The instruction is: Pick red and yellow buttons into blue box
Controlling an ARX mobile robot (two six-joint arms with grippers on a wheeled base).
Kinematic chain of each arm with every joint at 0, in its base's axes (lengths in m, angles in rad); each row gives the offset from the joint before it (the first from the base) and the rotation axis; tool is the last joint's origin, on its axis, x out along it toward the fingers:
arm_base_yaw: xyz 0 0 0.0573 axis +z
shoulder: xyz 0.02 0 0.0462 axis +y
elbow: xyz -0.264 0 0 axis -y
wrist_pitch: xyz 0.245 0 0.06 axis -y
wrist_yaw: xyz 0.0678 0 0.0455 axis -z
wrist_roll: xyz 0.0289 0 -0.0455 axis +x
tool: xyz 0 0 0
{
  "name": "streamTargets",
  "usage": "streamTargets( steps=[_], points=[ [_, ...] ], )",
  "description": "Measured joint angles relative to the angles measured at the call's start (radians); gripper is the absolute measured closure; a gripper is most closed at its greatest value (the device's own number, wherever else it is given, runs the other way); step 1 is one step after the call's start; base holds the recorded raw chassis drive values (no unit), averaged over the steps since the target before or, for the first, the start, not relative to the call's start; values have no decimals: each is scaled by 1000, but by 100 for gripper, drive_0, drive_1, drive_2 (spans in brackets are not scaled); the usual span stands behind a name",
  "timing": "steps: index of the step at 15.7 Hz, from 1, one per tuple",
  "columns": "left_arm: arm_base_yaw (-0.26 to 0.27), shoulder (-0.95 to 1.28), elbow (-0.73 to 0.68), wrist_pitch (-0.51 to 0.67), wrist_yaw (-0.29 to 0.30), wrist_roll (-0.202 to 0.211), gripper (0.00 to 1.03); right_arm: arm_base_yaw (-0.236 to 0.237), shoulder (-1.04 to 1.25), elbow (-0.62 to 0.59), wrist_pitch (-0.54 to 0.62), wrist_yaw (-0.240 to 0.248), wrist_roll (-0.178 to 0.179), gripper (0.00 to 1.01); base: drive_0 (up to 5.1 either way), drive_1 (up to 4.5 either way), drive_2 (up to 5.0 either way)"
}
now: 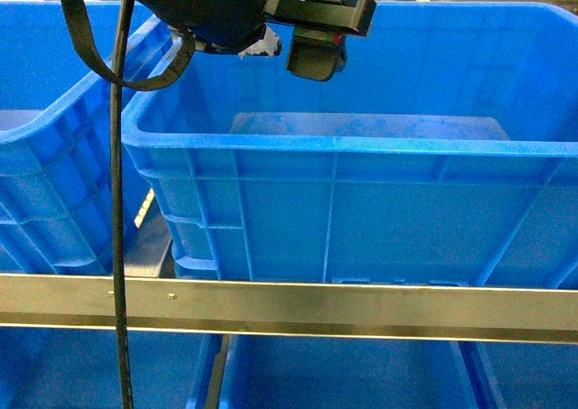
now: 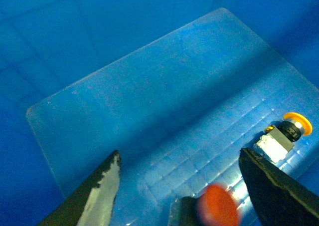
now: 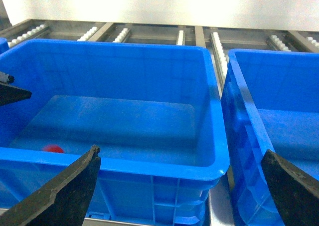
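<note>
- Left hand [image 2: 179, 186] hangs over the blue box [image 1: 361, 147], fingers spread wide with nothing gripped between them.
- In the left wrist view, the red button [image 2: 215, 206] sits blurred at the bottom edge, in the gap between the open fingers; whether it rests on the floor or hangs above it, I cannot tell.
- The yellow button [image 2: 284, 136] lies on its side on the pale, scuffed floor of the box, over by the right finger, cap pointing toward the box wall, clear base turned inward.
- The two buttons are near each other but apart.
- From the right wrist view, a small red spot [image 3: 52, 148] shows low inside the same box, just behind its near rim.
- Right hand [image 3: 179, 186] holds outside the box, in front of its near wall, its dark fingers wide apart and carrying nothing.
- A second blue crate [image 3: 279, 111] stands just beside the box, on roller rails [image 3: 217, 46].
- In the head view, a metal bar [image 1: 289, 305] runs across in front of the box, and a black cable [image 1: 116, 201] hangs down at the left.
</note>
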Motion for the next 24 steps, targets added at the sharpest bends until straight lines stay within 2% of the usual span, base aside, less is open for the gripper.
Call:
streamTargets(
  steps=[2, 4, 7, 10, 11, 13, 14, 16, 22, 23, 24],
  points=[
    [6, -5, -37, 51, -27, -8, 5, 0, 0, 0, 0, 0, 0, 3, 0, 0, 0],
    [16, -72, -135, 165, -84, -33, 5, 0, 0, 0, 0, 0, 0, 3, 0, 0, 0],
    [54, -264, -307, 310, -211, -55, 5, 0, 0, 0, 0, 0, 0, 3, 0, 0, 0],
    [138, -431, -524, 379, -346, -76, 5, 0, 0, 0, 0, 0, 0, 3, 0, 0, 0],
    [143, -481, -571, 385, -369, -85, 5, 0, 0, 0, 0, 0, 0, 3, 0, 0, 0],
    [131, -610, -674, 453, -388, -120, 5, 0, 0, 0, 0, 0, 0, 3, 0, 0, 0],
    [122, -714, -743, 447, -420, -148, 5, 0, 0, 0, 0, 0, 0, 3, 0, 0, 0],
    [122, -801, -805, 427, -434, -175, 5, 0, 0, 0, 0, 0, 0, 3, 0, 0, 0],
    [124, -787, -803, 430, -435, -188, 5, 0, 0, 0, -1, 0, 0, 3, 0, 0, 0],
    [124, -787, -803, 430, -435, -188, 5, 4, -2, 0, -9, 20, 0, 5, 0, 0, 0],
    [137, -788, -825, 514, -417, -176, 11, 22, -24, -14, -7, 100, -3, 17, 0, 0, 0]
  ],
)
